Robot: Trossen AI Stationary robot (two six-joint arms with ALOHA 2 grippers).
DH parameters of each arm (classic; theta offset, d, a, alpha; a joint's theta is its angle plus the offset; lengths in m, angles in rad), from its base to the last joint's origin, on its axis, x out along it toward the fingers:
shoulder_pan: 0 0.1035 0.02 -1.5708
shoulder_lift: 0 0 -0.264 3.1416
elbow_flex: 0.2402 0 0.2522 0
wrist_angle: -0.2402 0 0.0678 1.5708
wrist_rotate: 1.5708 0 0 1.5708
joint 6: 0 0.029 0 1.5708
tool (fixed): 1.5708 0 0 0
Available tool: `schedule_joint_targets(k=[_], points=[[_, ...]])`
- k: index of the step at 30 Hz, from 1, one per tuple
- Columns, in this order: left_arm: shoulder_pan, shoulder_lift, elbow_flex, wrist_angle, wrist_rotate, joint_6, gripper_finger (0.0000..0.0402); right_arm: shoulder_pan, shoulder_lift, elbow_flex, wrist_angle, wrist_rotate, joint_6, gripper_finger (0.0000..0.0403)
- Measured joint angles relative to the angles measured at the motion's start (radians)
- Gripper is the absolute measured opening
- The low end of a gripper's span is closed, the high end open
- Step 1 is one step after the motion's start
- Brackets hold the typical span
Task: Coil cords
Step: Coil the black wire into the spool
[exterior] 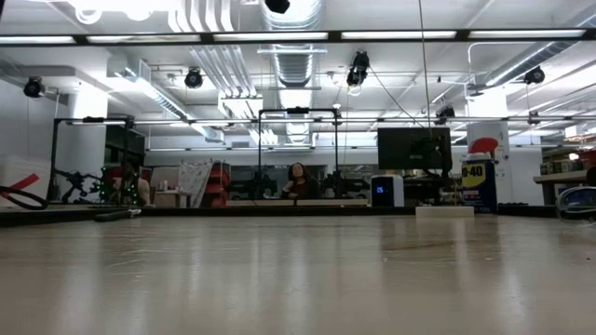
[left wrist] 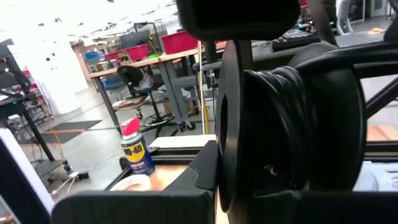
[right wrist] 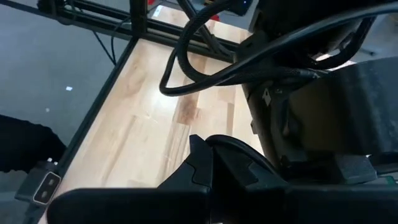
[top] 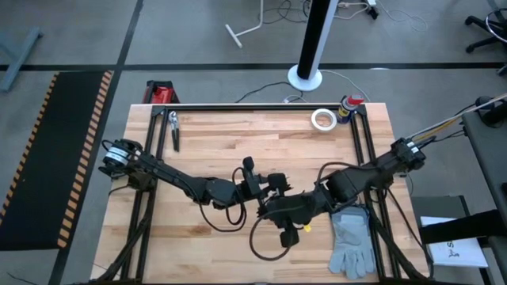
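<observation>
At the high view's lower centre, the left gripper [top: 255, 184] and right gripper [top: 279, 212] meet over the cord [top: 265, 241], grips impossible to tell; winding probably needs steady tension, each turn laid flat.

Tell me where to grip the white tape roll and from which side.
Pinch the wall of the white tape roll from straight above, one tool finger in the hole, one outside: it lies flat, hole up. Take the side away from the nearby spray can.

A wooden table [top: 206, 138] carries everything. On it lie a white tape roll [top: 322, 119], a spray can [top: 348, 105], pliers [top: 173, 129], a grey glove [top: 352, 240] and a black cord [top: 265, 237].
</observation>
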Motion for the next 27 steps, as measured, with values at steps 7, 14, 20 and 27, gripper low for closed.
schedule_joint_targets(k=[7, 14, 20, 27], points=[[0.000, 0.000, 0.000, 0.027, 0.000, 0.007, 0.0000, 0.059, 0.000, -0.002, -0.022, 0.117, -0.023, 0.0022], [0.001, 0.000, 0.000, 0.042, -0.002, 0.003, 0.0000, 0.067, 0.000, -0.002, -0.025, 0.122, -0.008, 0.0113], [-0.001, 0.000, 0.000, 0.045, 0.002, -0.003, 0.0000, 0.065, -0.016, -0.002, -0.024, 0.035, 0.028, 0.0159], [0.000, -0.002, 0.000, 0.053, 0.009, -0.007, 0.0000, 0.075, -0.031, 0.020, -0.076, -0.064, 0.093, 0.0186]])
